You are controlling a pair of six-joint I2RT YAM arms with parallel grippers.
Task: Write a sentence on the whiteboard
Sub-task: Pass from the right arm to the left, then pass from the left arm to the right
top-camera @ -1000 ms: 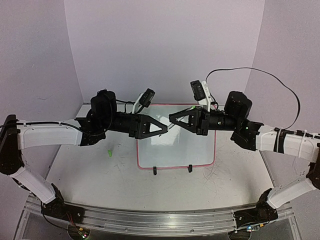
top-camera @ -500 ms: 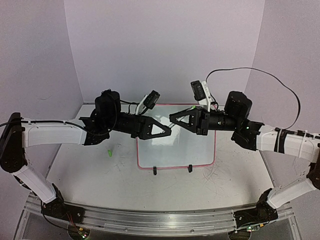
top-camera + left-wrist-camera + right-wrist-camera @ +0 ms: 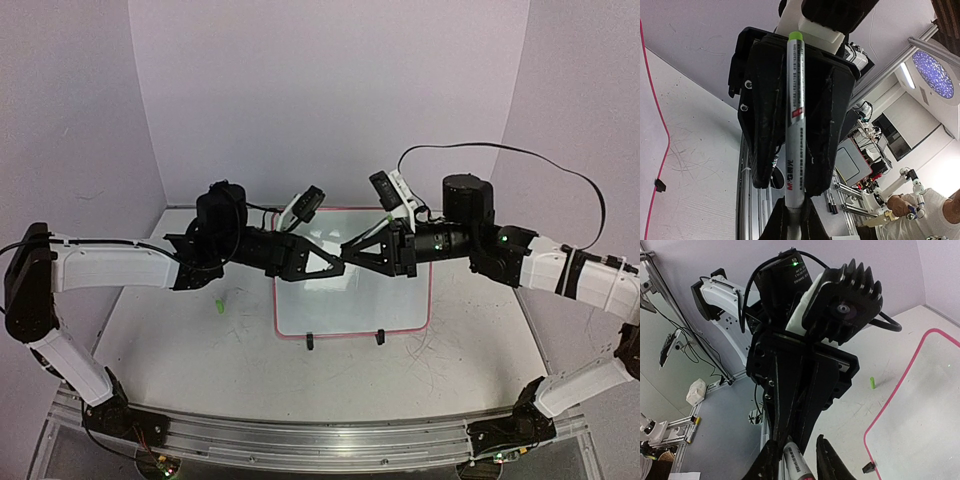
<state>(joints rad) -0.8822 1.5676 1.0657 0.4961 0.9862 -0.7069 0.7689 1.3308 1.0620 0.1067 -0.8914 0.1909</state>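
The whiteboard (image 3: 360,305), white with a red-pink rim, stands on the table's middle; no sentence shows on its visible face. Above its middle both grippers meet tip to tip. A white marker (image 3: 794,125) with a green end runs between them. My left gripper (image 3: 335,263) (image 3: 793,210) is shut on the marker's barrel. My right gripper (image 3: 350,250) (image 3: 796,442) straddles the same marker (image 3: 799,467) with its jaws slightly open, a gap showing on one side. In the left wrist view the right gripper's black fingers (image 3: 765,125) flank the barrel.
A small green cap (image 3: 217,303) (image 3: 872,382) lies on the table left of the board. The board's black feet (image 3: 311,341) point toward the arms. A black cable (image 3: 500,150) loops above the right arm. Purple walls close in the back and sides.
My left gripper moved right and shut on the marker. The right gripper's jaws loosened from the marker, and the right arm rose and turned a little.
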